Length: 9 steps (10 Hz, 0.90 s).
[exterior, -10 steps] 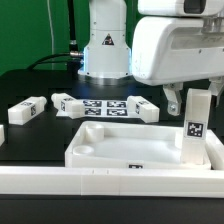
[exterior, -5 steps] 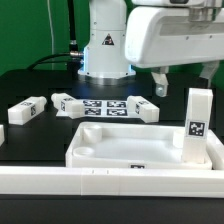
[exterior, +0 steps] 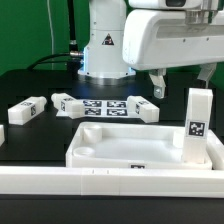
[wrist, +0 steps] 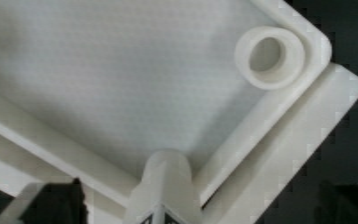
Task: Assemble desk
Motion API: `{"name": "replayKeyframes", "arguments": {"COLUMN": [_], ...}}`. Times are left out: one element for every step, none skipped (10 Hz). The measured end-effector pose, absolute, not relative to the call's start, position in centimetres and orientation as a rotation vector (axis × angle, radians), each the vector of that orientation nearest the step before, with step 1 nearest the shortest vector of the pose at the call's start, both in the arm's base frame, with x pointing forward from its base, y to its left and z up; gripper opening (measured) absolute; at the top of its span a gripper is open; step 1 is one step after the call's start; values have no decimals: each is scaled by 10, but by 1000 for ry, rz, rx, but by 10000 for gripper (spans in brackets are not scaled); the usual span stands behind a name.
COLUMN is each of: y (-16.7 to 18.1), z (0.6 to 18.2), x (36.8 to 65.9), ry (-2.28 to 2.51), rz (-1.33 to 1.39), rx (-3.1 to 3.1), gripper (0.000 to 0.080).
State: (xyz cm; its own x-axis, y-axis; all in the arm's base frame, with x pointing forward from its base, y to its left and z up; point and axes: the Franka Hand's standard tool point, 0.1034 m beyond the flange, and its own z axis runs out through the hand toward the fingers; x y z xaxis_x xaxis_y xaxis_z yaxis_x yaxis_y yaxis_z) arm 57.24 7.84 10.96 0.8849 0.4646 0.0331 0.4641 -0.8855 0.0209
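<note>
Above the desk slab's corner on the exterior view's right, my claw hangs spread wide, pinching nothing. Its fingers are clear of the upright leg standing at that corner. Behind the slab a loose leg, a second leg and a third leg lie flat, the marker board between the last two. My wrist view shows a round socket at another slab corner.

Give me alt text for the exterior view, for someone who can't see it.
A white desk slab lies on a black table with one leg standing upright at its corner on the exterior view's right, the open gripper hanging above it. Three more legs lie loose behind the slab.
</note>
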Motion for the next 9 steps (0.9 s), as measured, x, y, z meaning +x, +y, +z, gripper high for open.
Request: {"name": "replayKeyframes", "arguments": {"y": [79,84,85,84,84,84,84,81,73], "z": [104,96,93,93,93,92,91,84,67], "x": [557,524,513,516,516,516,515,501,470], "ry": [679,594,601,597,597,598,597,581,567], "rz": [80,51,32,37,37,35,37,73,57], "rx": [3054,3076,3077,3077,3076,3076,3077,3082,3089], "gripper": [648,648,648,648,648,648,648,648,648]}}
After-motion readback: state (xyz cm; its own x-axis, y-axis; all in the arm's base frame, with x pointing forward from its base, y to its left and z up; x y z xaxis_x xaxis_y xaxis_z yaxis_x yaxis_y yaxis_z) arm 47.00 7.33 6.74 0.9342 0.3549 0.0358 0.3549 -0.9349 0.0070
